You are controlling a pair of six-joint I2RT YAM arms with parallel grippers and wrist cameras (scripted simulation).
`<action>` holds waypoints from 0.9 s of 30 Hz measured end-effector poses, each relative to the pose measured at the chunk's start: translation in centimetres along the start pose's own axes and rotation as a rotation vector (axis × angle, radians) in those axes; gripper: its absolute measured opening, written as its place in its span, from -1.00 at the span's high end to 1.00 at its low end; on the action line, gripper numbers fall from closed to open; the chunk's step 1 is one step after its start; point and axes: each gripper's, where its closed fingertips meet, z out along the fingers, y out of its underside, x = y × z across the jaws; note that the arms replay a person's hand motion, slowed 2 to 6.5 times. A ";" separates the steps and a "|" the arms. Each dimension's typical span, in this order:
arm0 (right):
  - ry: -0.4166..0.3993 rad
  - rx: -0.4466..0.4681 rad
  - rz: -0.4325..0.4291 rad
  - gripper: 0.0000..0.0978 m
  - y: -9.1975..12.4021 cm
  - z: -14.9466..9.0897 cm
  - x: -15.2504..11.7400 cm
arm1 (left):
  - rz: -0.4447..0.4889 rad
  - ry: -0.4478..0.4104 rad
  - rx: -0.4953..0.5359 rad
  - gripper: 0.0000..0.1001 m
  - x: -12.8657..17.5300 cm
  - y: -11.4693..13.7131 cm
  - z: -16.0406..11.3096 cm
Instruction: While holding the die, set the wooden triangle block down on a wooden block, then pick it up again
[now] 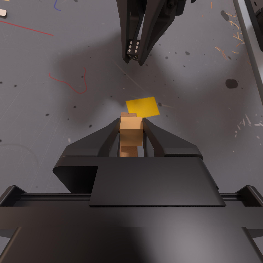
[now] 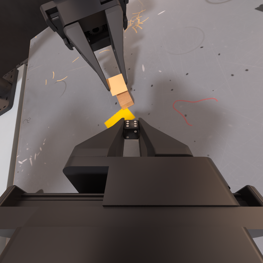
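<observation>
In the left wrist view my left gripper is shut on the pale wooden triangle block. A darker wooden block stands on the table right under it; I cannot tell whether they touch. My right gripper hangs opposite, shut on the black die. In the right wrist view the right gripper grips the die. Beyond it the left gripper holds the triangle block over the wooden block.
A flat yellow patch lies on the grey marked tabletop just past the wooden block, and shows in the right wrist view. The table's edge runs along one side. A small cream piece lies far off.
</observation>
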 end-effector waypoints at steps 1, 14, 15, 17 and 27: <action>0.000 0.000 0.001 0.67 0.0 0.0 0.0 | -0.002 0.001 0.000 0.50 0.0 0.0 0.0; -0.001 -0.002 0.003 0.67 0.0 0.0 0.0 | -0.006 0.004 -0.001 0.50 0.0 0.0 0.0; -0.001 -0.002 0.003 0.67 0.0 0.0 0.0 | -0.006 0.004 -0.001 0.50 0.0 0.0 0.0; -0.001 -0.002 0.003 0.67 0.0 0.0 0.0 | -0.007 0.004 -0.001 0.50 0.0 0.0 0.0; -0.001 -0.002 0.003 0.67 0.0 0.0 0.0 | -0.014 0.005 -0.012 0.50 0.1 0.3 0.0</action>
